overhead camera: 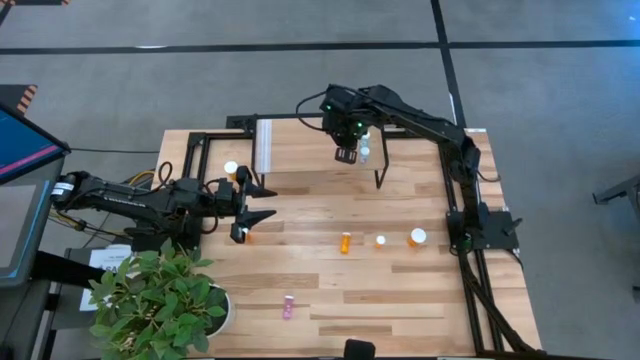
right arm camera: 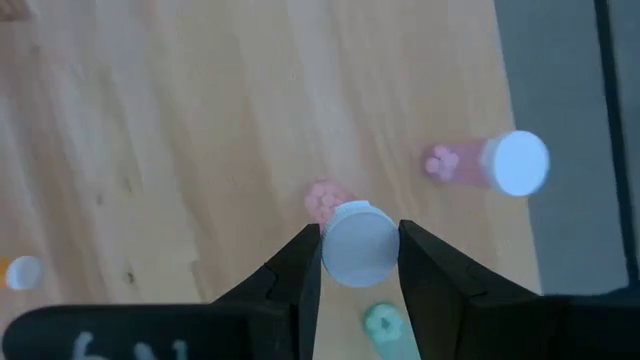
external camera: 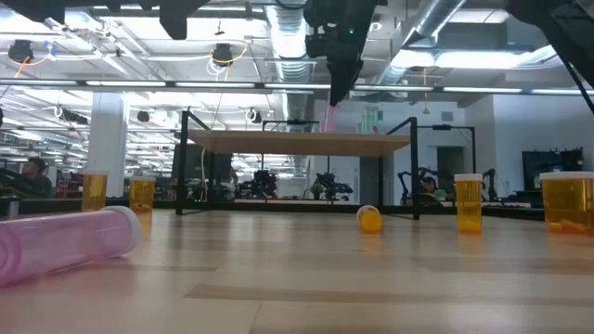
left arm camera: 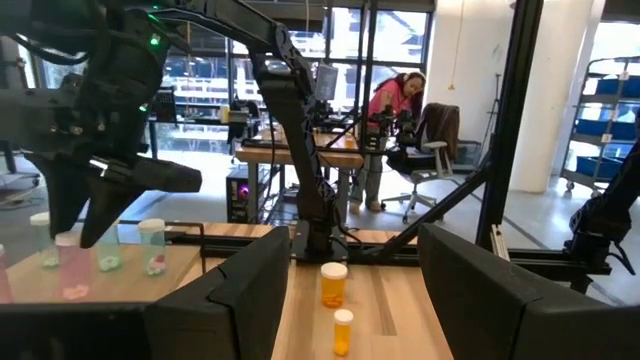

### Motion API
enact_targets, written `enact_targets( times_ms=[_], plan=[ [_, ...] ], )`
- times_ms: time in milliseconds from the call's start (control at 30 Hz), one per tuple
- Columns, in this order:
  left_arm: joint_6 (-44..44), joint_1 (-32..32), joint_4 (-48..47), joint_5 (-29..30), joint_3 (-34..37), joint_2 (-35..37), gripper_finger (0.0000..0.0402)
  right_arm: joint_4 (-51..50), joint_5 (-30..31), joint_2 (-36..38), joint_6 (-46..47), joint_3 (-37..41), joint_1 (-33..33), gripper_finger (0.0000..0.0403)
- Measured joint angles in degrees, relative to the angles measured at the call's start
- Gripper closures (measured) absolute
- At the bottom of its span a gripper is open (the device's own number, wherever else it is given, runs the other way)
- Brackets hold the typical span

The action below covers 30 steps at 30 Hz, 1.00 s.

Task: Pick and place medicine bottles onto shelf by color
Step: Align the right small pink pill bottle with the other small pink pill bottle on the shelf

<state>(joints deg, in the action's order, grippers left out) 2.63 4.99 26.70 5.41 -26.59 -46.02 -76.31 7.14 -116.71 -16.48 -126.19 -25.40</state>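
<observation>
Right arm over the shelf with a pink bottle pinched between its fingers

Far left, the left gripper [overhead camera: 252, 203] hangs over the plank tabletop [overhead camera: 330, 290], its dark fingers spread wide around nothing, with an upright orange bottle [overhead camera: 231, 170] just beside it. Over at the light-wood shelf [overhead camera: 320, 150], the right gripper [right arm camera: 359, 250] points straight down, its smooth black fingers closed snugly on the round white cap of a pink bottle [right arm camera: 355, 240], long axis upright, base at the shelf top. Just beyond those fingers stands a second pink bottle [right arm camera: 495, 163], and a pale green one [right arm camera: 383, 322] sits close under them.
</observation>
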Motion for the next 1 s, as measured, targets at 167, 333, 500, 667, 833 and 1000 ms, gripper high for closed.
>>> enact_targets(
  times_ms=[167,333,500,667,833,1000],
  plan=[
    [0.0,0.0,0.0,0.0,0.0,0.0,0.0191,1.1,0.0,0.0,-0.3,0.0,-0.3,0.0266],
    [0.0,0.0,0.0,0.0,0.0,0.0,0.0191,3.0,0.0,-0.6,-2.0,-0.1,-0.5,0.0266],
    [0.0,0.0,-0.3,0.0,0.0,0.0,0.0191,3.1,0.0,-1.9,-2.2,0.0,-1.1,0.0264],
    [-0.3,0.0,-0.3,0.0,0.0,0.0,0.0191,1.6,0.1,-2.5,-2.4,-0.1,-1.8,0.0265],
    [-0.7,0.0,-0.3,0.0,0.0,0.0,0.0191,2.3,0.1,-2.5,-2.5,-0.1,-1.7,0.0261],
    [-0.7,0.0,-0.3,0.0,0.0,0.0,0.0191,2.3,0.1,-2.5,-2.5,-0.1,-1.7,0.0257]
  ],
)
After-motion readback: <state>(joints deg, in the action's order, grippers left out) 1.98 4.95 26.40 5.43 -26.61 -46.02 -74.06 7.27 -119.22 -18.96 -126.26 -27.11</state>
